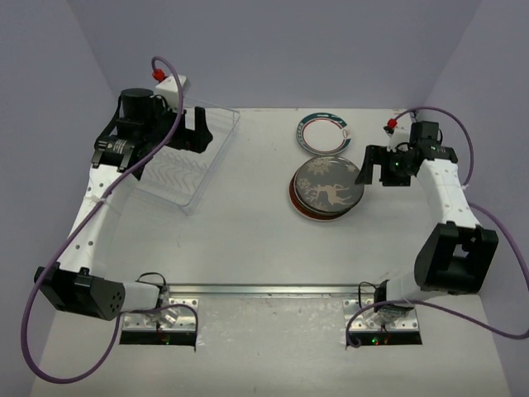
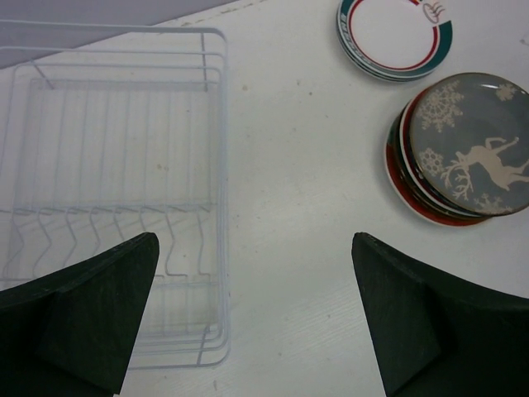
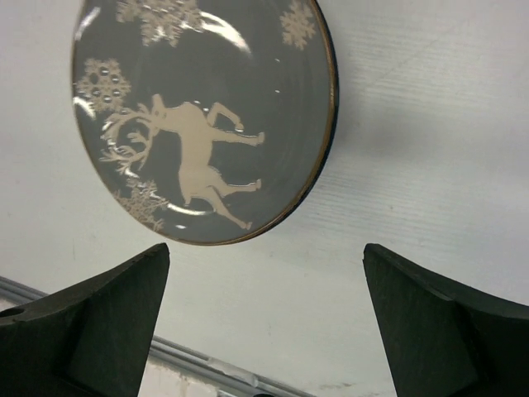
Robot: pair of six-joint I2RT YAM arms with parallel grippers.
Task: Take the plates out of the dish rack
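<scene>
The clear dish rack [image 1: 188, 169] lies at the back left with no plates in it; its ribbed slots [image 2: 116, 165] show bare in the left wrist view. A stack of plates [image 1: 326, 188] sits mid-table, topped by a grey plate with a white reindeer [image 3: 198, 116] [image 2: 475, 141]. Behind it lies a white plate with a teal-red ring [image 1: 324, 132] [image 2: 395, 35]. My left gripper [image 1: 197, 132] [image 2: 254, 244] hangs open over the rack's right rim. Just right of the stack, my right gripper [image 1: 369, 169] [image 3: 266, 248] is open and holds nothing.
Purple-grey walls close in the table at the back and both sides. A metal rail [image 1: 264, 289] [image 3: 207, 364] runs along the near edge between the arm bases. Bare white tabletop [image 2: 314, 190] lies between the rack and the plates.
</scene>
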